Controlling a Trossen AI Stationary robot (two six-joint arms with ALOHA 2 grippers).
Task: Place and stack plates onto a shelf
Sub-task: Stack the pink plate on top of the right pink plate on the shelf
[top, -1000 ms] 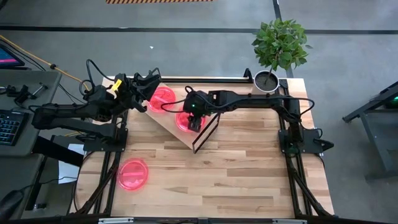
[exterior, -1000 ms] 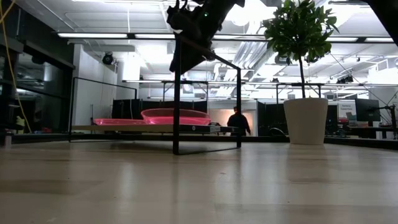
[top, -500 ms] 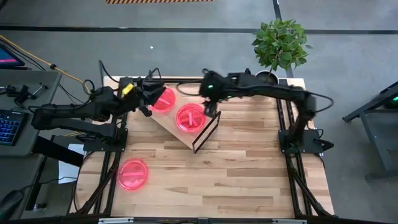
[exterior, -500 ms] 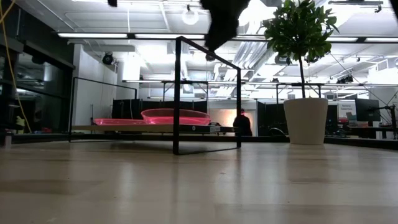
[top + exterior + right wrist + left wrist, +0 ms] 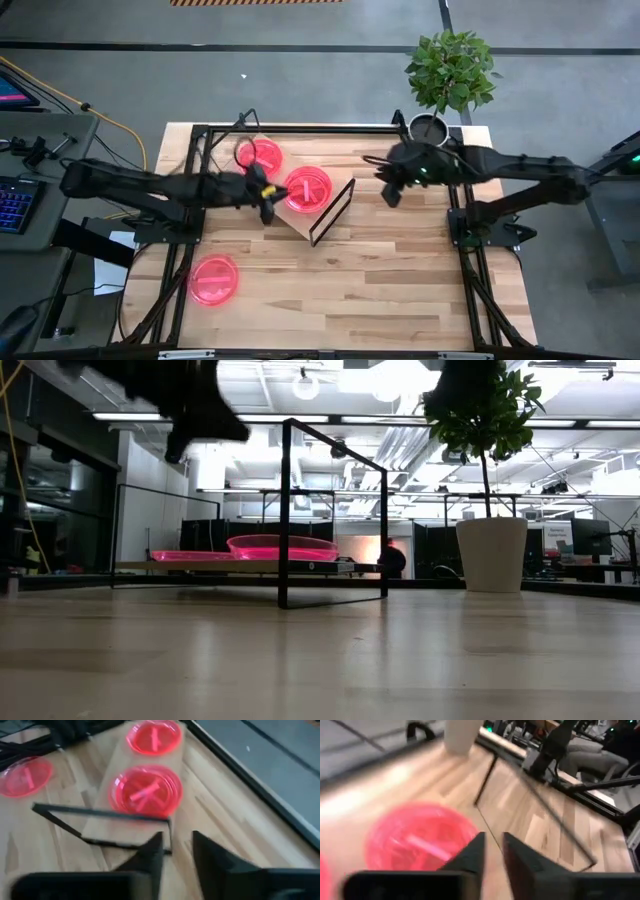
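Observation:
The shelf (image 5: 297, 224), a light wood board on a thin black frame (image 5: 333, 210), stands askew at the table's far middle. Two pink plates rest on it: one at its far left (image 5: 262, 157) and one nearer (image 5: 307, 188), which stands higher in the low view (image 5: 285, 546). A third plate (image 5: 214, 280) lies on the table at near left. My left gripper (image 5: 266, 200) hovers at the shelf's left edge beside the nearer plate (image 5: 420, 845), its fingers a little apart around nothing. My right gripper (image 5: 390, 192) hangs right of the shelf, also slightly open and holding nothing.
A potted plant (image 5: 432, 128) stands at the table's far right corner. A black metal rail (image 5: 300, 128) runs along the far edge. Bare tabletop lies near and right of the shelf. A person (image 5: 390, 560) shows far off in the room behind.
My right gripper has left the nearer plate on the shelf, risen, and swung toward the table's right edge, clear of the shelf. My left gripper has gone from the far-left plate toward the near and right, to the shelf's left edge. The plates have stayed put.

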